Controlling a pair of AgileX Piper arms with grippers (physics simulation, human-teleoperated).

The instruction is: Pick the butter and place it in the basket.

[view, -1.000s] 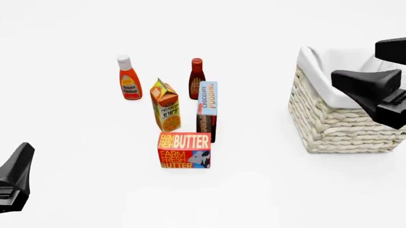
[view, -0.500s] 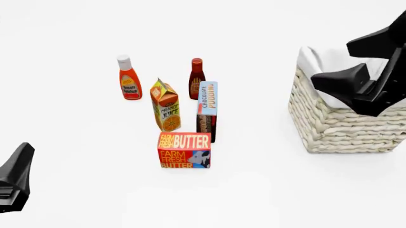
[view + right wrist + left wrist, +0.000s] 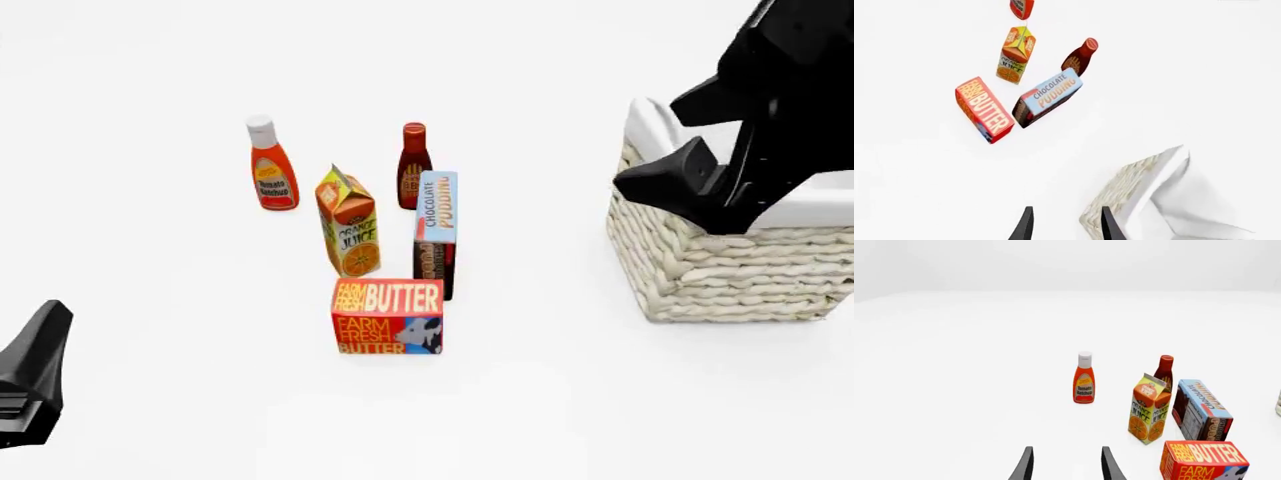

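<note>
The butter [image 3: 387, 317] is a squat red-orange box standing at the front of the grocery group, nearest to me. It also shows in the left wrist view [image 3: 1204, 460] and the right wrist view [image 3: 984, 109]. The basket [image 3: 721, 270], woven with a white cloth lining, stands at the right. My right gripper [image 3: 651, 145] hovers open over the basket's left rim [image 3: 1141, 200], its fingers [image 3: 1026, 224] holding nothing. My left gripper [image 3: 47, 330] rests low at the front left, open [image 3: 1066, 462] and well left of the butter.
Behind the butter stand a chocolate pudding box [image 3: 435, 232], an orange juice carton [image 3: 348, 222], a dark red sauce bottle [image 3: 414, 165] and a tomato ketchup bottle [image 3: 272, 165]. The pudding box stands close behind the butter's right end.
My right arm has risen and swung left over the basket's left side, tilting its gripper downward. The left arm and all groceries are unmoved.
</note>
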